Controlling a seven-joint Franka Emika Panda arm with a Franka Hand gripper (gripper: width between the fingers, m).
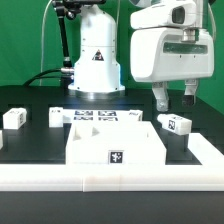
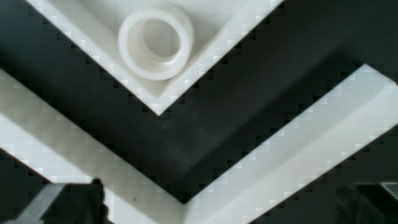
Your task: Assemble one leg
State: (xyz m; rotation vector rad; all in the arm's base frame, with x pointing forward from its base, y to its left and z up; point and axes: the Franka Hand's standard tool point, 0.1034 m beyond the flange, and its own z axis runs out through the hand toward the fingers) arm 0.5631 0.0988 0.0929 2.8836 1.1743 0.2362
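My gripper [image 1: 174, 98] hangs open and empty at the exterior view's right, fingers pointing down. A leg [image 1: 178, 123], a small white post with tags, lies on the black table farther back than it, apart from the fingers. Two more legs [image 1: 14, 117] [image 1: 55, 116] lie at the exterior view's left. The large flat white panel [image 1: 115, 145] lies in front at the centre. The wrist view shows one panel corner with its round socket [image 2: 155, 42]. No leg shows in the wrist view. Only dark finger edges [image 2: 50, 205] show there.
A white wall [image 1: 110, 182] runs along the table's front and turns up the right side [image 1: 205, 150]; its corner [image 2: 169, 150] shows in the wrist view. The marker board [image 1: 105, 117] lies behind the panel. The robot base [image 1: 97, 60] stands at the back.
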